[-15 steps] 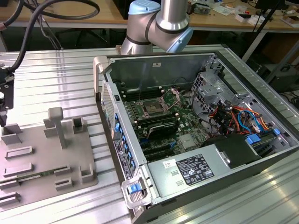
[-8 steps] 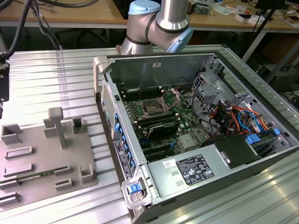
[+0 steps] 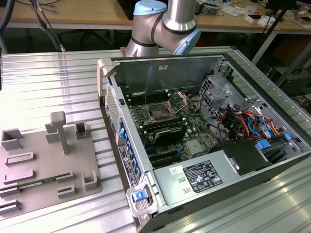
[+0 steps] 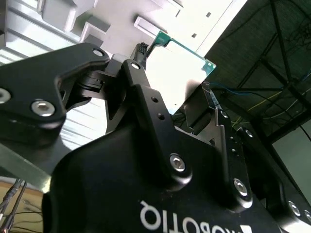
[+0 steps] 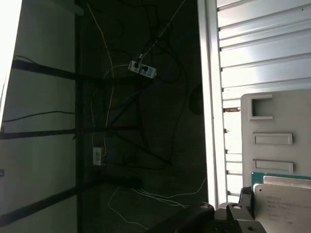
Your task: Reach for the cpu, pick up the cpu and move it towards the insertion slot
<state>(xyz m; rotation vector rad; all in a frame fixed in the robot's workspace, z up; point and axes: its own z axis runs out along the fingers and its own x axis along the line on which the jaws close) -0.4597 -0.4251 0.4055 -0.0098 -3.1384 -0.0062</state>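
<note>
The cpu (image 4: 181, 65), a flat square chip with a silvery-white top and a thin green rim, sits between the fingers of my black gripper (image 4: 175, 72), which is shut on its edges. In the first wrist view the cpu (image 5: 284, 200) shows beside one dark finger (image 5: 244, 196), above the grey tray (image 5: 291, 116). The insertion slot (image 3: 162, 111), a metal-framed socket with a dark centre and its silver retention frame raised, lies on the green board inside the open computer case (image 3: 194, 145). My arm (image 3: 167, 22) rises behind the case's far wall.
The grey plastic tray (image 3: 43, 160) with raised blocks lies on the ribbed metal table (image 3: 48, 82) at the exterior view's left. Inside the case are black memory slots (image 3: 165, 133), a power supply (image 3: 199, 177) and coloured cables (image 3: 243, 121). The table edge (image 5: 210, 97) drops to a dark floor with cables.
</note>
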